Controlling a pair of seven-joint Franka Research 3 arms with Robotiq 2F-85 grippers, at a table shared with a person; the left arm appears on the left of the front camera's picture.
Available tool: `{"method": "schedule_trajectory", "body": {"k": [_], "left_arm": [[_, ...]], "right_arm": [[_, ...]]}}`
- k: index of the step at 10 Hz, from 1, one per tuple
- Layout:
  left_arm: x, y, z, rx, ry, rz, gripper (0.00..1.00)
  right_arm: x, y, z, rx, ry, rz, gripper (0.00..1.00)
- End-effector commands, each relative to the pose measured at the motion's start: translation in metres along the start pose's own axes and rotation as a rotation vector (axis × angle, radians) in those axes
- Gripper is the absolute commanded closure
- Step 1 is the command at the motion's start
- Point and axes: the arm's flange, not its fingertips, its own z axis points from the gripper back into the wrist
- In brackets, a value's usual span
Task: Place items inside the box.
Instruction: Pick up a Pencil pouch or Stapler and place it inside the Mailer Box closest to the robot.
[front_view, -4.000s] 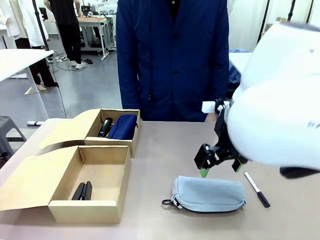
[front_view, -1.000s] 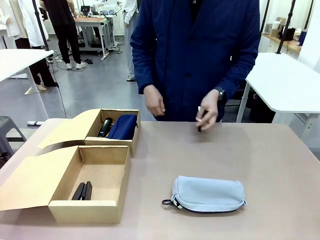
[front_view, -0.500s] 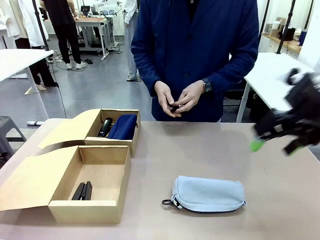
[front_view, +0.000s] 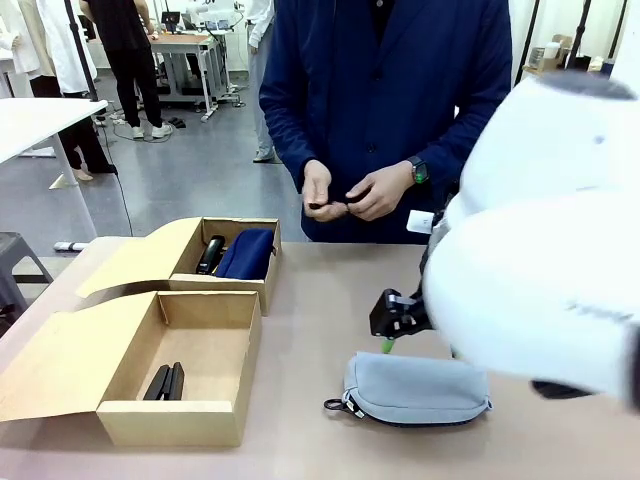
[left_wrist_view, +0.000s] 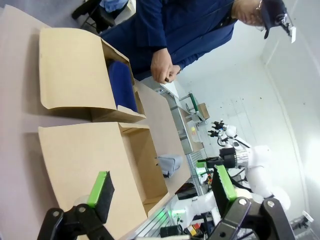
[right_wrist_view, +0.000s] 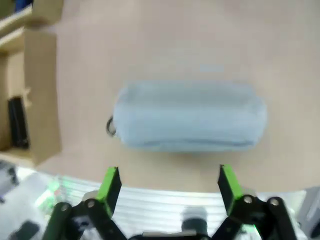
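Observation:
The grey zipped pouch (front_view: 415, 390) lies on the table right of the box (front_view: 175, 415), the wide cardboard one with its flap folded out to the left. A black stapler (front_view: 165, 382) lies inside it. My right gripper (front_view: 392, 335) hangs open well above the pouch. In the right wrist view the right gripper (right_wrist_view: 169, 182) has nothing between its fingers, and the pouch (right_wrist_view: 187, 116) and stapler (right_wrist_view: 17, 122) lie ahead. My left gripper (left_wrist_view: 162, 186) is open, near the box (left_wrist_view: 85, 155). The person's hands (front_view: 345, 195) hold a small dark thing, too small to name. The utility knife is out of view.
A smaller cardboard box (front_view: 235, 290) behind the big one holds a navy pouch (front_view: 245, 253) and a black object (front_view: 210, 253). The person stands at the far edge. My right arm's white body (front_view: 540, 250) covers the table's right side.
My right arm swung in from the right and now hangs over the grey pouch. The marker that lay on the table earlier is gone from it; the person's hands have come together.

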Motion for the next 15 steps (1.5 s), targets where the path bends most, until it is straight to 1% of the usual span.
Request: {"method": "schedule_trajectory", "body": {"k": [1, 2, 3, 4, 6, 7, 8, 10, 11, 12, 13, 14, 15], "left_arm": [[0.001, -0.001, 0.000, -0.023, -0.019, -0.024, 0.00], [0.001, -0.001, 0.000, -0.023, -0.019, -0.024, 0.00], [0.001, -0.001, 0.000, -0.023, -0.019, -0.024, 0.00], [0.001, -0.001, 0.000, -0.023, -0.019, -0.024, 0.00], [0.001, -0.001, 0.000, -0.023, -0.019, -0.024, 0.00], [0.001, -0.001, 0.000, -0.023, -0.019, -0.024, 0.00], [0.001, -0.001, 0.000, -0.023, -0.019, -0.024, 0.00], [0.001, -0.001, 0.000, -0.023, -0.019, -0.024, 0.00], [0.001, -0.001, 0.000, -0.023, -0.019, -0.024, 0.00], [0.001, -0.001, 0.000, -0.023, -0.019, -0.024, 0.00], [0.001, -0.001, 0.000, -0.023, -0.019, -0.024, 0.00], [0.001, -0.001, 0.000, -0.023, -0.019, -0.024, 0.00], [0.001, -0.001, 0.000, -0.023, -0.019, -0.024, 0.00]], "right_arm": [[-0.001, -0.029, -0.036, -0.047, -0.075, -0.100, 0.00], [0.006, -0.038, -0.042, -0.048, -0.053, -0.091, 0.00], [0.015, -0.057, -0.032, 0.039, 0.039, -0.082, 0.00], [0.019, -0.009, -0.024, -0.043, -0.051, -0.066, 0.00], [0.019, -0.009, -0.024, -0.043, -0.051, -0.066, 0.00], [0.028, -0.018, -0.028, -0.038, -0.033, -0.076, 0.00], [0.026, -0.025, -0.027, 0.036, 0.064, 0.234, 0.00], [0.026, -0.029, -0.024, 0.109, 0.084, 0.624, 0.00], [0.025, -0.031, -0.026, 0.147, 0.147, 0.797, 0.00], [0.028, -0.033, -0.031, 0.166, 0.198, 0.924, 0.00], [0.028, -0.035, -0.036, 0.218, 0.208, 1.078, 0.00], [0.027, -0.037, -0.042, 0.220, 0.202, 1.203, 0.00], [0.022, -0.040, -0.045, 0.260, 0.209, 1.337, 0.00]]}}
